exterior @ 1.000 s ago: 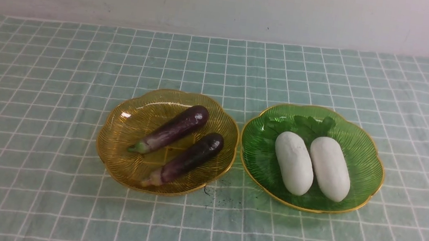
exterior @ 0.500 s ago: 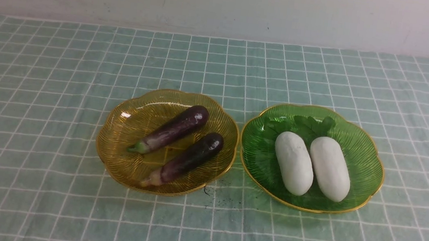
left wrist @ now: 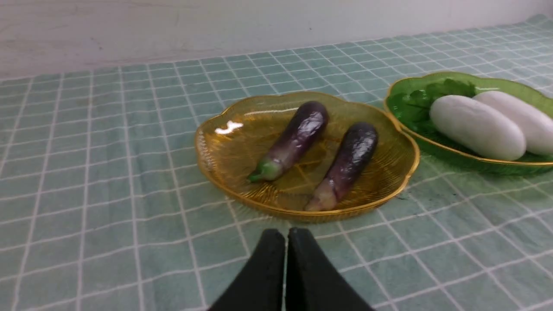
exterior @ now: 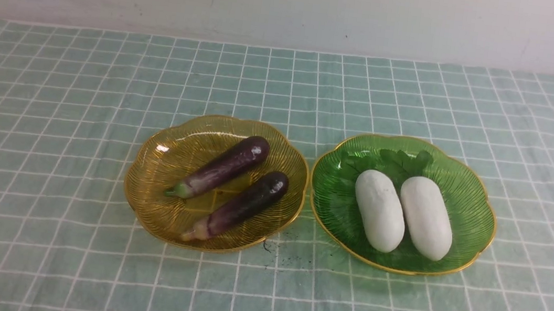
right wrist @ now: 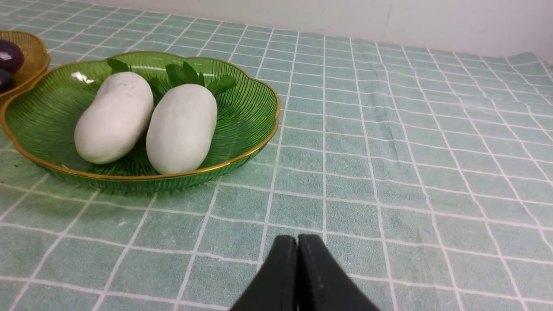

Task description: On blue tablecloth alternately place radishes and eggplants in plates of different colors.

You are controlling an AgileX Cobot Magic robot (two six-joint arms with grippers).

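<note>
Both eggplants (exterior: 230, 188) lie side by side in the amber plate (exterior: 151, 172), just left of the desk's centre, stem ends pointing toward the near left corner. Both radishes (exterior: 402, 213) lie touching one another in the green plate (exterior: 481, 217), just right of centre, leafy tops toward the far edge. The two plates almost meet rim to rim on the blue tablecloth (exterior: 51, 96).

The left gripper (left wrist: 285, 242) hangs low near the near edge, short of the amber plate, its fingers pressed together with nothing between them. Only a dark sliver of it peeks into the near left corner of the front view. The right gripper (right wrist: 297, 248) hangs the same way near the near edge, off to the right of the green plate, fingers pressed flat together, empty.

By my read the sorting looks done: one kind per plate, no vegetable loose on the cloth. So the step in hand appears to be pulling clear and parking the arms. Doing it well means keeping both arms on their own sides, away from the gold rims, since these light ribbed dishes would likely slide or tip at a nudge. The smooth radishes could roll if the green plate is jolted. No reopening seems needed.
</note>
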